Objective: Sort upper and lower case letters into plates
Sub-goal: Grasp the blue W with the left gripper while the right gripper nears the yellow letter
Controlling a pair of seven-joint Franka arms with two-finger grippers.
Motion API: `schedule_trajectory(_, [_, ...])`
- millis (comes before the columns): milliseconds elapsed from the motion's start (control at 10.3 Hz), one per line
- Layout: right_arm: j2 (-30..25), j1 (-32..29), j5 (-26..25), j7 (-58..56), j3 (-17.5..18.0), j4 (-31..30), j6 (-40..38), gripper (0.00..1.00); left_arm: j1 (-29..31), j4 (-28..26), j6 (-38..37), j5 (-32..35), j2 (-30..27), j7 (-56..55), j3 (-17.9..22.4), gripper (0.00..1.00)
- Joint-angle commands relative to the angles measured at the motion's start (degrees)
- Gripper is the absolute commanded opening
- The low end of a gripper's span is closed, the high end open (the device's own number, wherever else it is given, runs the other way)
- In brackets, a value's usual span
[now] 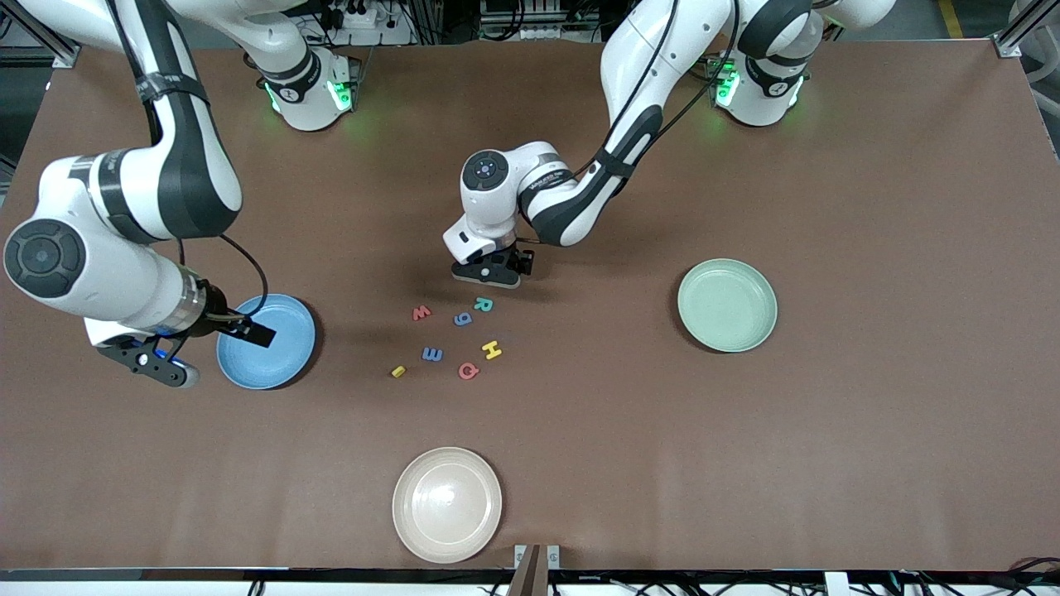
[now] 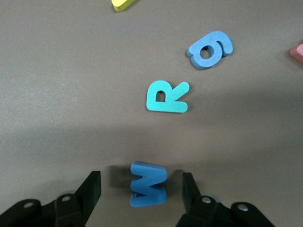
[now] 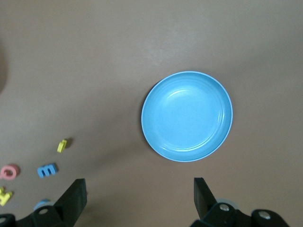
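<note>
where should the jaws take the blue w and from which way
Take the blue W across its two outer edges, coming straight down from above. It lies flat on the table, apart from the teal R, so its narrow sides are free. The left gripper already straddles it, jaws not yet touching.

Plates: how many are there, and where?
3. The blue plate lies toward the right arm's end, the green plate toward the left arm's end, the cream plate nearest the front camera. None looks hidden.
</note>
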Motion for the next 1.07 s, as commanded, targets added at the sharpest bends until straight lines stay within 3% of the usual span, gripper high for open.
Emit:
schedule_trajectory(0, [2.65,-0.21,3.06,6.79,0.14,2.44,1.37,1.0,-0.55,0.33,-0.57,1.18,1.28,-1.28,0.48,0.64])
schedule_trajectory(390, [12.23,3.04,3.51,19.36,0.14,10.87,3.14,1.0,-0.63,0.68,-0.57,1.27,2.35,-1.36,0.48,0.6])
schedule_trajectory(683, [15.13,4.01,3.6,23.84,0.23,11.85,7.6,1.0,-0.55,0.94,-0.57,1.09,2.0,-1.28,0.48,0.53])
schedule_trajectory(975, [17.07,5.25,3.6,28.5,0.23,11.85,9.9,1.0,-0.54,1.03,-1.18,1.01,1.73,-1.27,0.48,0.15])
